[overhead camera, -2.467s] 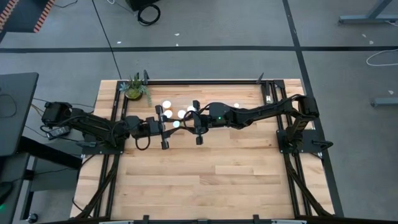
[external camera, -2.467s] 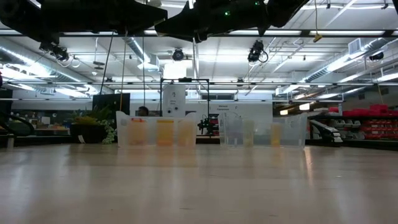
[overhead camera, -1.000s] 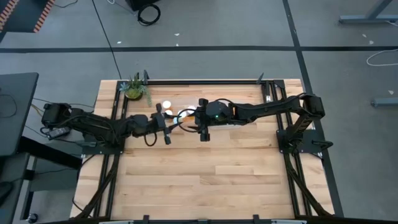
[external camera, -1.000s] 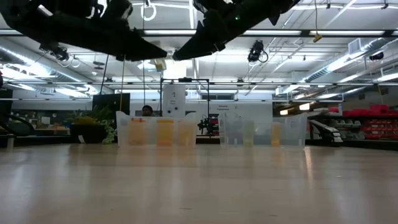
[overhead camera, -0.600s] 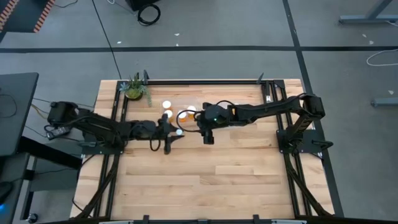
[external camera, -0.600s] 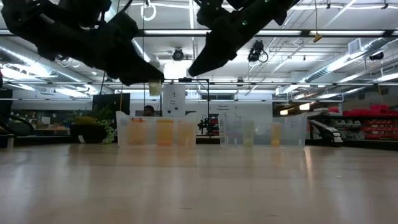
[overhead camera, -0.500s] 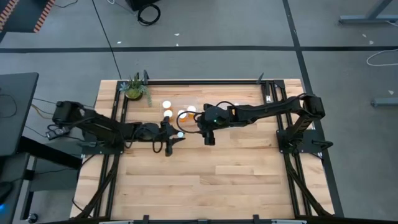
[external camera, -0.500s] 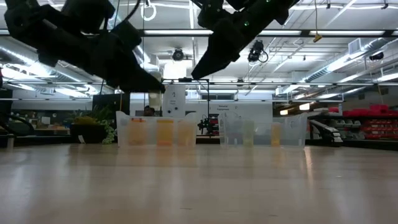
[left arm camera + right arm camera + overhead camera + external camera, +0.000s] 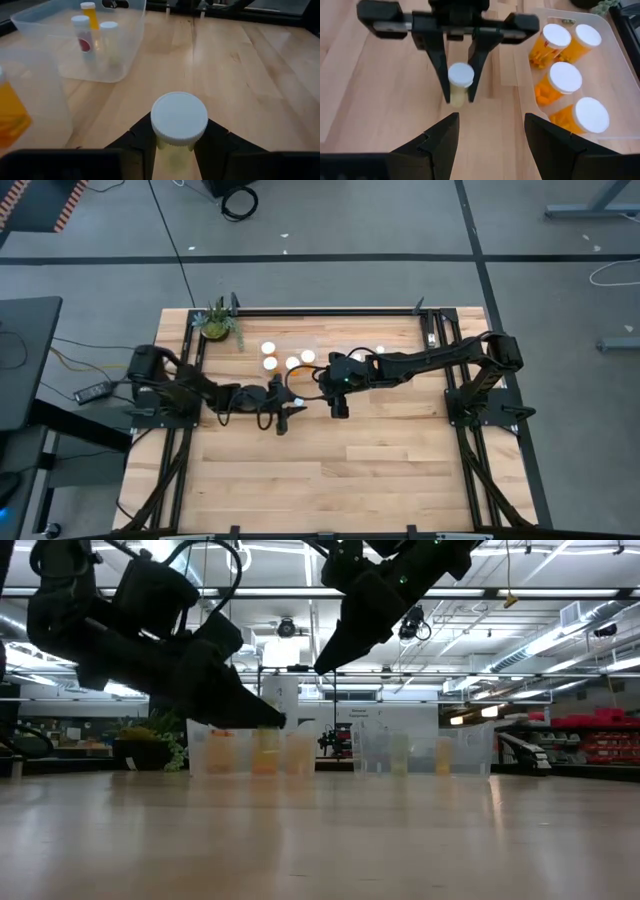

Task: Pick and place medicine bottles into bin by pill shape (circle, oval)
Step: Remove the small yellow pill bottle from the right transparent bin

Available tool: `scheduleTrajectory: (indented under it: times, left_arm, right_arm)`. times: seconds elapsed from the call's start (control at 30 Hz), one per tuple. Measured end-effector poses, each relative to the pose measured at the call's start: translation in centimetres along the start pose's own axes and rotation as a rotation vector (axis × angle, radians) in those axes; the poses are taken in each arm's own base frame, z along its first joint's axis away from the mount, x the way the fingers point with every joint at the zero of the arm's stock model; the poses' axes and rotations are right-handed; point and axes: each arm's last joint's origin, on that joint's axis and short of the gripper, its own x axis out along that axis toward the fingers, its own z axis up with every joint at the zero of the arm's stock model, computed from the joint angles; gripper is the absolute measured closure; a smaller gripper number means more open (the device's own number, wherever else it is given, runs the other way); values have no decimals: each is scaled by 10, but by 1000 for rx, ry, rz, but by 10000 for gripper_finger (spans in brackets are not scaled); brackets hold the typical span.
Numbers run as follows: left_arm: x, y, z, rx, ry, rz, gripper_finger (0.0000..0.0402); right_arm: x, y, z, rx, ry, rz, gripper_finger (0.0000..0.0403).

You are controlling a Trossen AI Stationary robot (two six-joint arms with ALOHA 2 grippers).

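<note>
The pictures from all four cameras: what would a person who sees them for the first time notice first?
First, the left gripper holding a pale, white-capped bottle between its jaws above the bare wood of the table, near the table's middle. Next, the right gripper facing it close by, jaws open and empty. Then the clear bin beside them, with four orange white-capped bottles inside.

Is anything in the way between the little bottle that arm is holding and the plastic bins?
Nothing visible. The left gripper holds the bottle above bare wood, and the bin of orange bottles lies beside it. The open right gripper hovers nearby.
</note>
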Motion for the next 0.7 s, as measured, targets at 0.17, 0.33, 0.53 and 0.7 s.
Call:
scheduleTrajectory:
  times: [0.17,0.33,0.53,0.7]
  left_arm:
    - [6,-3,-11,-3,-20,-15,286]
    - [15,-9,-14,6,-6,-28,280]
    - [31,-24,-21,46,21,-61,286]
    - [46,-31,-23,53,17,-71,281]
  right_arm:
    - [0,0,0,-1,0,0,171]
    - [0,0,0,-1,0,0,171]
    - [0,0,0,8,0,0,171]
    - [0,0,0,10,0,0,171]
